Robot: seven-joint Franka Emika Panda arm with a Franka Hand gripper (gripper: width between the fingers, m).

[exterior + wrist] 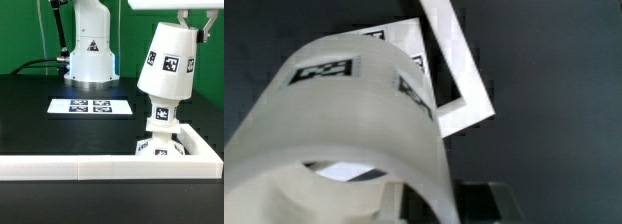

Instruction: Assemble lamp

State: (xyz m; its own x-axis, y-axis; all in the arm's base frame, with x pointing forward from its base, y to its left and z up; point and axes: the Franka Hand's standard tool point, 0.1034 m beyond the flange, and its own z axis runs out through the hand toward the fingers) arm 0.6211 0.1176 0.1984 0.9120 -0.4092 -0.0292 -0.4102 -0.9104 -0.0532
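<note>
Exterior view is showing the end effector (185, 20) pinching the shade (167, 64), tilted, above the bulb (163, 118) on the base (160, 150) at the near right wall (100, 166) corner, so it is needing straightening and lowering over the bulb.

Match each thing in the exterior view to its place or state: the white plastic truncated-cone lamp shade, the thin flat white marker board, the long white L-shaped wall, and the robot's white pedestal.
Column 1
1. white plastic truncated-cone lamp shade
2. thin flat white marker board
3. long white L-shaped wall
4. robot's white pedestal

Column 2
A. lies flat on the black table, mid-scene
B. runs along the front of the scene
C. tilted, raised off the table, on the exterior view's right
D. stands at the back, on the exterior view's left

Pairs: 1-C, 2-A, 3-B, 4-D
</note>
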